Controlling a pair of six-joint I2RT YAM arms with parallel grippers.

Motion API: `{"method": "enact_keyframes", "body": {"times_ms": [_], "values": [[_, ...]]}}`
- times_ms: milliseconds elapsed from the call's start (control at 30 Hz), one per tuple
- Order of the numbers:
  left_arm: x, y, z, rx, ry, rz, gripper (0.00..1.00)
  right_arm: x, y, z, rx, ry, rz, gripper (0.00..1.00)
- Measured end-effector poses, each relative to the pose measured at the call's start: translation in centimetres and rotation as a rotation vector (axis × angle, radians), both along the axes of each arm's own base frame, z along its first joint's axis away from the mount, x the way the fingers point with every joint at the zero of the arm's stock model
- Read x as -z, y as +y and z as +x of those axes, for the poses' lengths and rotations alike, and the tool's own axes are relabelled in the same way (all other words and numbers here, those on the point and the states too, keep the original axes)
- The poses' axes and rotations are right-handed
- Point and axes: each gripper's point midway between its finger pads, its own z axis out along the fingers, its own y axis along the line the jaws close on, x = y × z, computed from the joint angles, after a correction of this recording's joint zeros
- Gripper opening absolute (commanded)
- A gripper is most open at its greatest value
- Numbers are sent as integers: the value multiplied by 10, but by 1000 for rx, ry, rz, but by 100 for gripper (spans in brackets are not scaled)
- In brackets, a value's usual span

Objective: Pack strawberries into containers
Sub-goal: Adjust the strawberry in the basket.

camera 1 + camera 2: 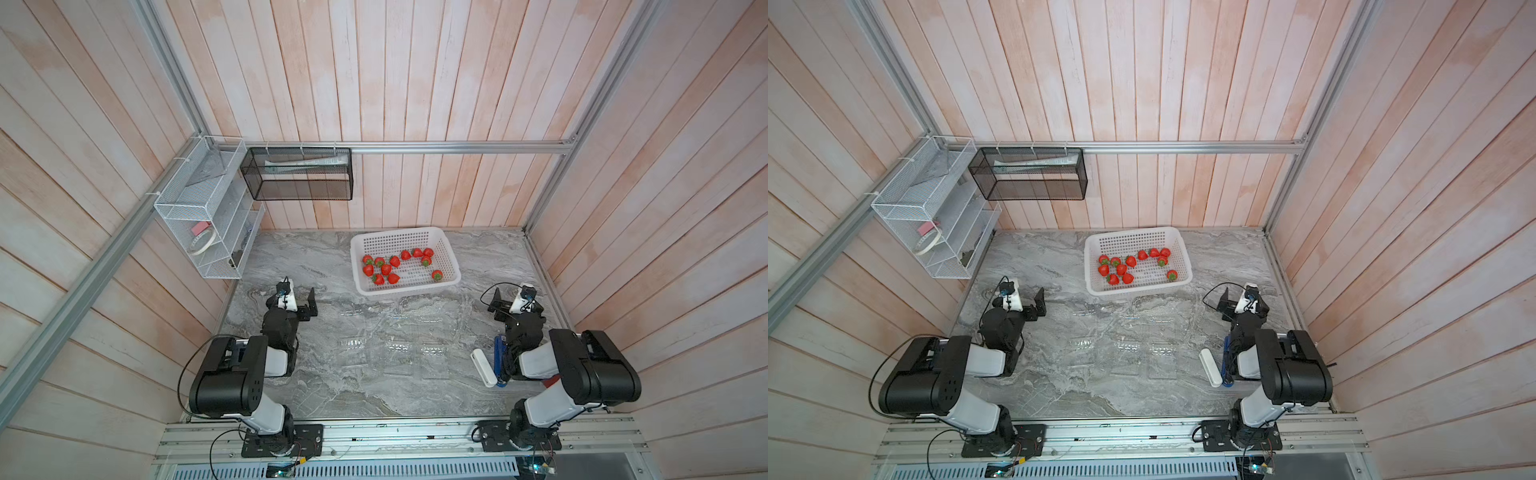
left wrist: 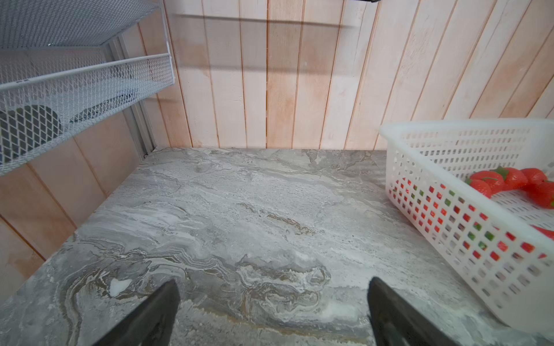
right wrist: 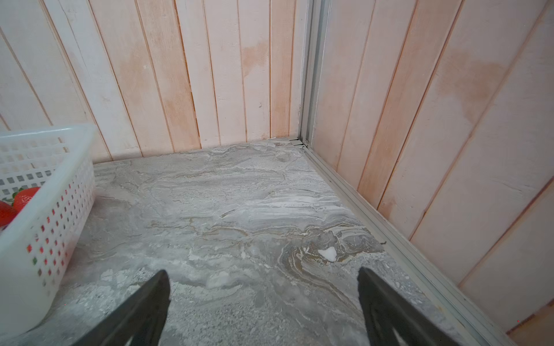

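With left gripper (image 2: pixel 274 283) and right gripper (image 3: pixel 263 272) spread wide and empty, all strawberries (image 1: pixel 386 269) lay in the basket (image 1: pixel 407 291) at 12 o'clock; containers (image 1: pixel 395 349) were unfilled.

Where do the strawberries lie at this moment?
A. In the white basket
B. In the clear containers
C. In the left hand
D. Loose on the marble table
A: in both top views all the strawberries lie inside the white basket, while the clear containers nearer the robot hold nothing red.
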Motion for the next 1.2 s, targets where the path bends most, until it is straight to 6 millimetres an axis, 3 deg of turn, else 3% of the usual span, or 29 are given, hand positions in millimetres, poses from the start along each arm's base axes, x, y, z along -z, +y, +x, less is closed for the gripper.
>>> {"method": "enact_keyframes", "body": {"times_ms": [867, 967, 1100, 1200], "values": [[-4, 4, -1, -24, -8, -6, 100, -3, 1, -1, 3, 5, -3, 98], [-24, 8, -6, -48, -36, -10, 100, -27, 6, -2, 14, -28, -9, 98], [-73, 11, -9, -111, -113, -72, 100, -79, 0, -2, 78, -120, 39, 98], [-103, 16, 0, -193, -112, -172, 100, -102, 3, -9, 97, -153, 100, 98]]}}
